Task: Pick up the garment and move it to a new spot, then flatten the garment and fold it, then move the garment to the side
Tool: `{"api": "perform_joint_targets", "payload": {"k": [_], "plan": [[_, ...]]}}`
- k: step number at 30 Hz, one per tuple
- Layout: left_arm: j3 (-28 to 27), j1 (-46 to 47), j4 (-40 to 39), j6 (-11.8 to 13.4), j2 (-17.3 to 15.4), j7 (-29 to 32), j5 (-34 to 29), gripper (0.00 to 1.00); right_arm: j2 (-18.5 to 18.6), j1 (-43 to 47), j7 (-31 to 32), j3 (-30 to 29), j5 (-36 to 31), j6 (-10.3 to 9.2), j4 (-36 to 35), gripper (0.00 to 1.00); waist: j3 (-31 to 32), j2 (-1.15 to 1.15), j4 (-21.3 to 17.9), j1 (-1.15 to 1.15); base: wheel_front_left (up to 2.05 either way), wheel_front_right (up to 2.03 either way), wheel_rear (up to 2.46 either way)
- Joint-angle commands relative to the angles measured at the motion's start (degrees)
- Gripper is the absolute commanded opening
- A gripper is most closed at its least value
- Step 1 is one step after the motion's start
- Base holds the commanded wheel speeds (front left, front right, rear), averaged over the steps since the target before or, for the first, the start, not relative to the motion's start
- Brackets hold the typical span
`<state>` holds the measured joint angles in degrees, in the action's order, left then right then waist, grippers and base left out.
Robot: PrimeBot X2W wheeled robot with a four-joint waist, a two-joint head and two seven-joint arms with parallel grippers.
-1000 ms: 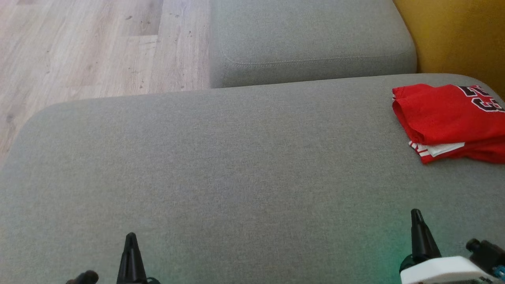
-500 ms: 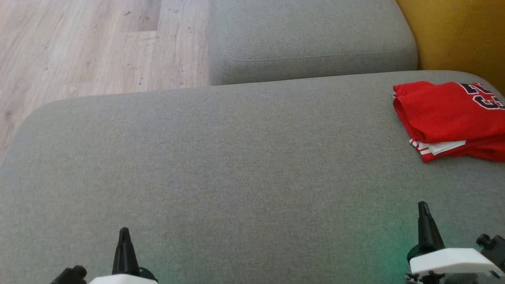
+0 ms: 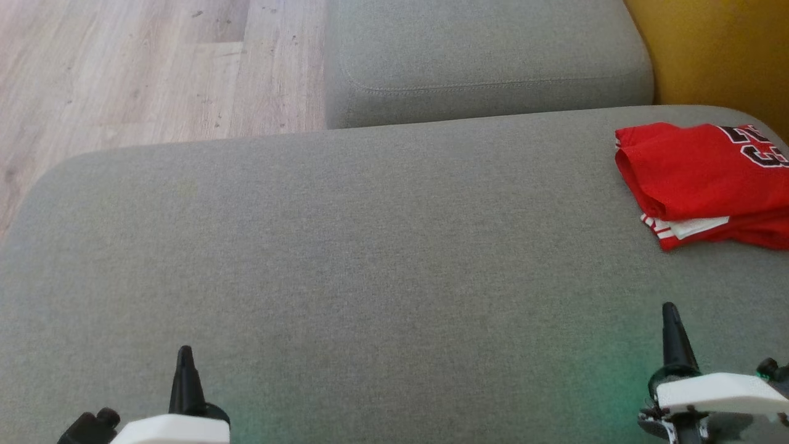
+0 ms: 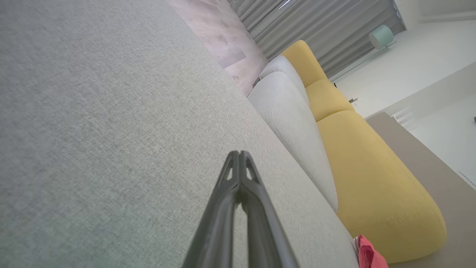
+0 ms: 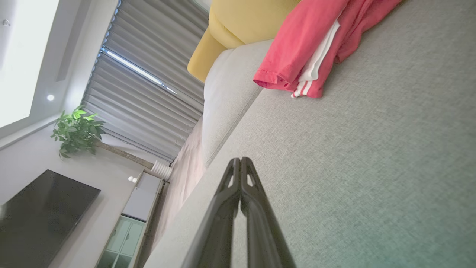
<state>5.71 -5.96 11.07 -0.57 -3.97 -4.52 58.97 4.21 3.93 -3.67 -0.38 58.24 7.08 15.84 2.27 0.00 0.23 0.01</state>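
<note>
Neatly folded garment [image 3: 696, 179] on grey cushion [image 3: 370, 246]

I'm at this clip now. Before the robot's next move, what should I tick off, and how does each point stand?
1. Is the garment folded: ok, it lies as a folded stack.
2. Is it off to the side: ok, at the far right of the gray cushion, cut by the head view's edge.
3. Is the left gripper free: ok, shut on nothing.
4. Is the right gripper free: ok, shut, apart from the garment.
5. Is the fold tidy: cannot tell; a white striped edge pokes out.
</note>
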Motion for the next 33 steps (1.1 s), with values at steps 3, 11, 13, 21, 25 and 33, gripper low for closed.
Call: {"api": "perform_joint_targets", "payload": {"k": [3, 11, 13, 21, 25, 33], "plan": [[-2.0, 3.5, -1.2, -0.7, -0.8, 0.6, 2.8, 0.0, 0.3, -3.4, 0.7, 0.0, 3.0, 0.25, -1.9, 0.0, -0.1, 0.0, 0.0, 0.0, 0.0, 0.0, 0.0], [-3.2, 4.9, -0.5, -1.7, -0.8, 2.0, 8.1, 0.0, 0.2, -4.4, 2.0, -0.7, 8.2, 0.28, -1.9, 0.0, -0.5, 0.0, 0.0, 0.0, 0.0, 0.0, 0.0], [-3.5, 5.2, -0.4, -2.0, -0.8, 2.3, 9.4, 0.0, 0.2, -4.7, 2.3, -0.9, 9.5, 0.28, -1.9, 0.0, -0.6, 0.0, -0.1, 0.0, 0.0, 0.0, 0.0], [-4.8, 6.6, 0.3, -3.0, -0.8, 3.7, 14.6, 0.0, 0.1, -5.8, 3.7, -1.6, 14.7, 0.31, -1.9, 0.0, -1.0, 0.0, -0.1, 0.0, 0.0, 0.0, 0.0], [-5.4, 7.2, 0.6, -3.5, -0.8, 4.3, 17.2, 0.0, 0.1, -6.3, 4.3, -2.0, 17.2, 0.32, -1.9, 0.0, -1.2, 0.0, -0.1, 0.0, 0.0, 0.0, 0.0], [-6.7, 8.6, 1.3, -4.5, -0.7, 5.7, 22.4, 0.0, 0.0, -7.4, 5.7, -2.8, 22.4, 0.35, -1.9, 0.0, -1.5, 0.0, -0.1, -0.01, 0.0, 0.0, 0.0]]}}
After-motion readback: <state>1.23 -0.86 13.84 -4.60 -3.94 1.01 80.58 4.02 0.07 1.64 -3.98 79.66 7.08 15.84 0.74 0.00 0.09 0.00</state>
